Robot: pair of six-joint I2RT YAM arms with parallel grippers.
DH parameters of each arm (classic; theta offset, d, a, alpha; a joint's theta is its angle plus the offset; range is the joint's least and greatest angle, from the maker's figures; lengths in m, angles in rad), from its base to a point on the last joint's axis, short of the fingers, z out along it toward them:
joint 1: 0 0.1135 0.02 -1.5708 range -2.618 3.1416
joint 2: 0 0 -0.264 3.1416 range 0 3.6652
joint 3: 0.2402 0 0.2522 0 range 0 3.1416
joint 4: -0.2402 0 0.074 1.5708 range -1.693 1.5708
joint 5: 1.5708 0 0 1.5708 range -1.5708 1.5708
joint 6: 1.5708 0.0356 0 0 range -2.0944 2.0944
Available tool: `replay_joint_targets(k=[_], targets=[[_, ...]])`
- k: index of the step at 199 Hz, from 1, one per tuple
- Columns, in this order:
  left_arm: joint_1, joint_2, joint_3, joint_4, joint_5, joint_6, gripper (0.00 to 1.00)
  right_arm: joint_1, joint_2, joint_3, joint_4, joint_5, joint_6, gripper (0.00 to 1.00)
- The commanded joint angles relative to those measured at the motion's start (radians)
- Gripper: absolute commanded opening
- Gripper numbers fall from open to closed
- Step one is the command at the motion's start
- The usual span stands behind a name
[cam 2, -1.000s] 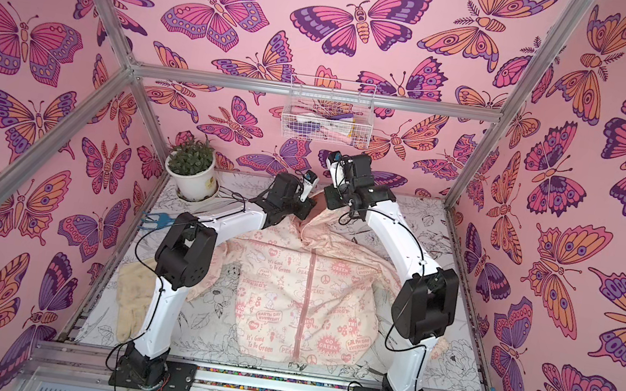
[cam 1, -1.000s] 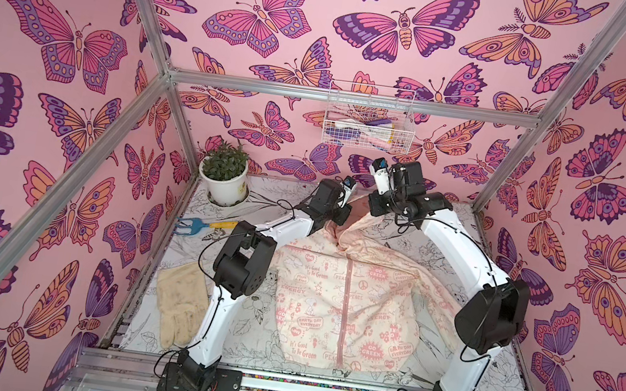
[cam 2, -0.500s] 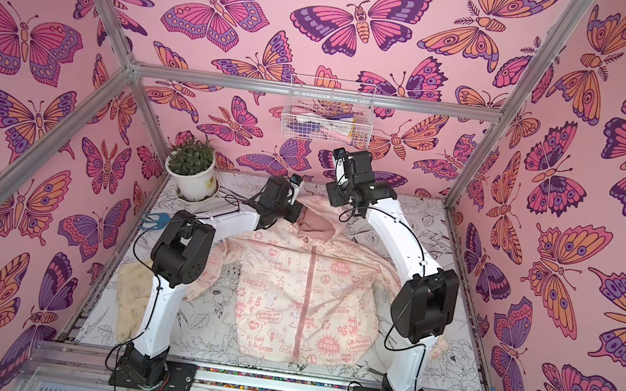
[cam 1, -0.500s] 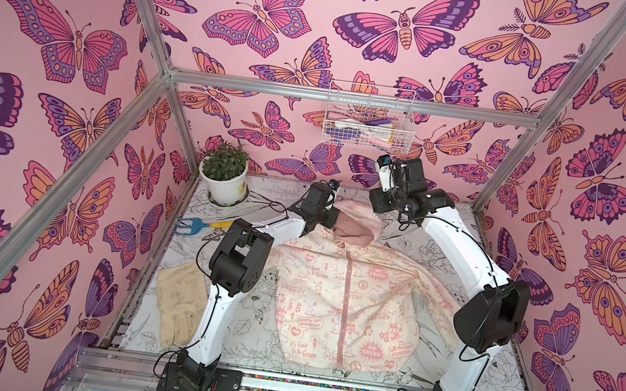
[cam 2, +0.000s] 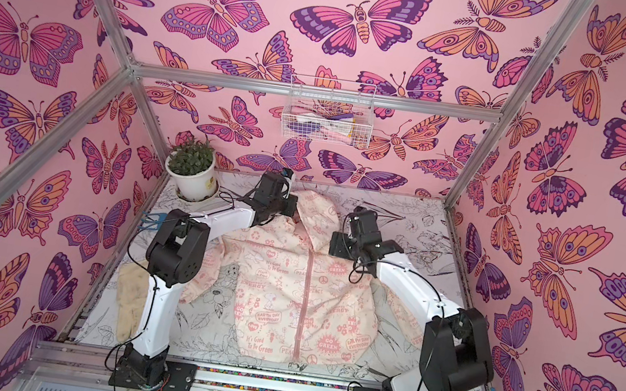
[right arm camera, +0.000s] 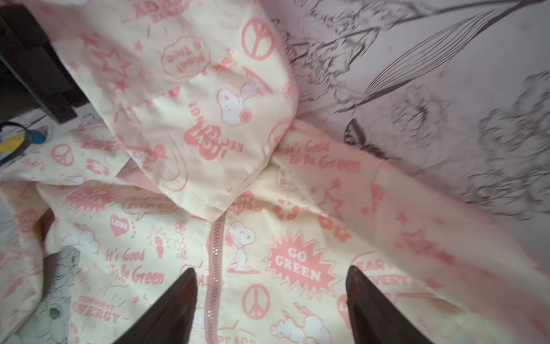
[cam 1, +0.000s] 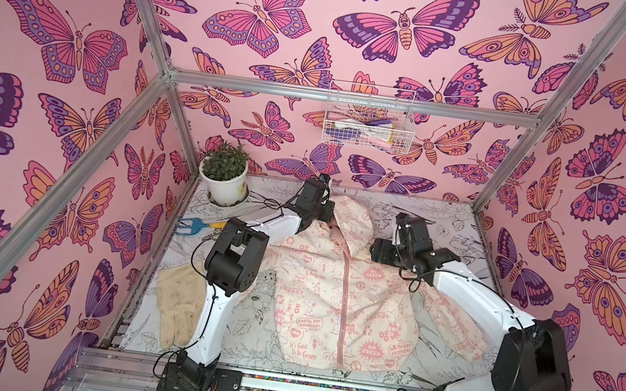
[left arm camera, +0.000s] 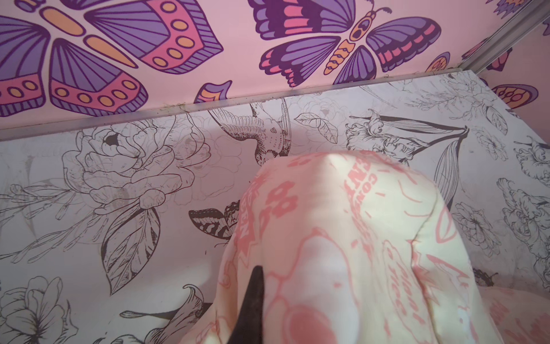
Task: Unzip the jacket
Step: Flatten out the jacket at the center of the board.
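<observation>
cream cloth printed with pink slogans fills the middle of the table (cam 1: 444, 233): the jacket (cam 1: 311, 305) lies front up, hem toward 6 o'clock, hood (cam 1: 355, 224) stretched toward 12, sleeves out toward 3 and 9. the pink zipper (cam 1: 344, 315) runs down the centre, closed from the hem up to the collar, where the hood's edge overlaps its top in the right wrist view. the left gripper (cam 1: 326, 212) sits at the hood's 9 o'clock edge, clenched on hood cloth; in the left wrist view one dark finger (left arm camera: 253, 297) shows and the cloth drapes over the rest. the right gripper (right arm camera: 270, 300) hangs released over the chest on the collar's 3 o'clock side, jaws wide apart, holding nothing, the zipper just inside one finger. a glove (cam 1: 177, 306) lies at 8, a rake (cam 1: 193, 225) at 9, a plant (cam 1: 223, 179) at 10.
</observation>
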State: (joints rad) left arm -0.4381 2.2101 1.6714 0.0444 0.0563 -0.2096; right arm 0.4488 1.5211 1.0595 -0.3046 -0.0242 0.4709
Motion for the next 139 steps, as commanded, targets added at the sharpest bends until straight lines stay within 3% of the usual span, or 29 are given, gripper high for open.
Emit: replay_joint_targets(k=[1, 43, 68, 80, 97, 113, 117, 139], targets=[[0.003, -0.048, -0.012, -0.003, 0.004, -0.038, 0.00, 0.051, 0.043, 0.003, 0.195, -0.096, 0.089, 0.79], [0.002, -0.071, -0.043, -0.004, -0.001, -0.045, 0.00, 0.058, 0.237, 0.071, 0.278, -0.088, 0.129, 0.79], [0.003, -0.085, -0.069, -0.002, 0.005, -0.025, 0.00, 0.058, 0.357, 0.190, 0.238, -0.071, 0.088, 0.73], [0.004, -0.095, -0.083, -0.002, 0.001, -0.010, 0.00, 0.054, 0.396, 0.262, 0.179, -0.025, 0.057, 0.58], [0.004, -0.108, -0.107, 0.000, -0.009, 0.021, 0.00, 0.043, 0.404, 0.335, 0.122, 0.041, 0.000, 0.23], [0.007, -0.120, -0.130, 0.007, -0.024, 0.051, 0.00, 0.037, 0.391, 0.390, 0.088, 0.147, -0.084, 0.04], [0.007, -0.121, -0.134, 0.010, -0.025, 0.058, 0.00, 0.035, 0.391, 0.409, 0.076, 0.169, -0.112, 0.00], [0.017, -0.121, -0.148, 0.030, -0.015, 0.055, 0.00, 0.009, 0.428, 0.549, -0.001, 0.257, -0.285, 0.00]])
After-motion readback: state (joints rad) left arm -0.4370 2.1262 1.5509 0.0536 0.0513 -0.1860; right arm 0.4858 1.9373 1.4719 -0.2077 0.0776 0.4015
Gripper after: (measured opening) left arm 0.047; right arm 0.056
